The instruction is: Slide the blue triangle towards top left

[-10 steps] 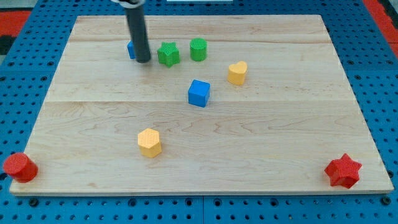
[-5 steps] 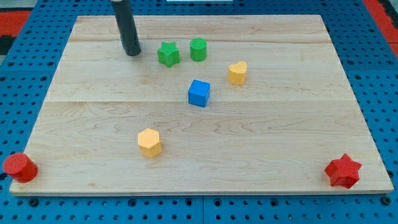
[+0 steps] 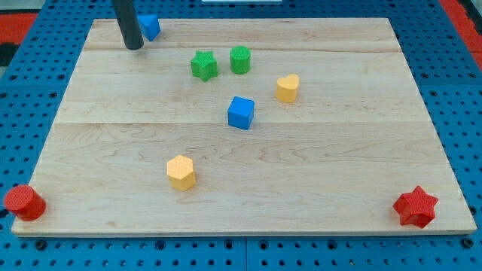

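Note:
The blue triangle (image 3: 150, 26) lies near the top left corner of the wooden board (image 3: 339, 158), partly hidden behind my rod. My tip (image 3: 134, 47) rests on the board just to the left of and below the triangle, touching or nearly touching it. The dark rod rises from there out of the view's top.
A green star (image 3: 203, 65) and a green cylinder (image 3: 239, 59) sit right of the tip. A yellow heart (image 3: 287, 88), a blue cube (image 3: 241, 113) and a yellow hexagon (image 3: 181, 172) lie further down. A red cylinder (image 3: 24, 202) and a red star (image 3: 415, 207) mark the bottom corners.
My tip has moved up and to the left. The blue triangle has slid up toward the top left corner and now shows at the rod's right.

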Robot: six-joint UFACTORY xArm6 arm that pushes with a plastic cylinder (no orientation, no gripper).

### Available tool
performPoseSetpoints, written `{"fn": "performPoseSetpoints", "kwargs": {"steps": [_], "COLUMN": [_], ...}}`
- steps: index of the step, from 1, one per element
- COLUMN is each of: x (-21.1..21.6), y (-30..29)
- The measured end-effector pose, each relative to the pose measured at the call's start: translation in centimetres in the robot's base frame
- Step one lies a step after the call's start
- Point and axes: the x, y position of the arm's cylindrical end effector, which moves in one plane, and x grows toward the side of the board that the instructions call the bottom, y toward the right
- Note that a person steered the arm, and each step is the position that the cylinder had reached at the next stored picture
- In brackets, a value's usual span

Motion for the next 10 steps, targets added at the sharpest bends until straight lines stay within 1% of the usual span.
{"fn": "performPoseSetpoints", "kwargs": {"steps": [1, 2, 3, 4, 5, 7, 8, 9, 10], "x": [-0.5, -3.5, -6.1, -7.3, -7.4, -6.8, -5.3, -5.7, -7.3], "y": [4.5, 7.5, 5.6, 0.7, -1.4, -0.6, 0.7, 0.6, -1.1]}}
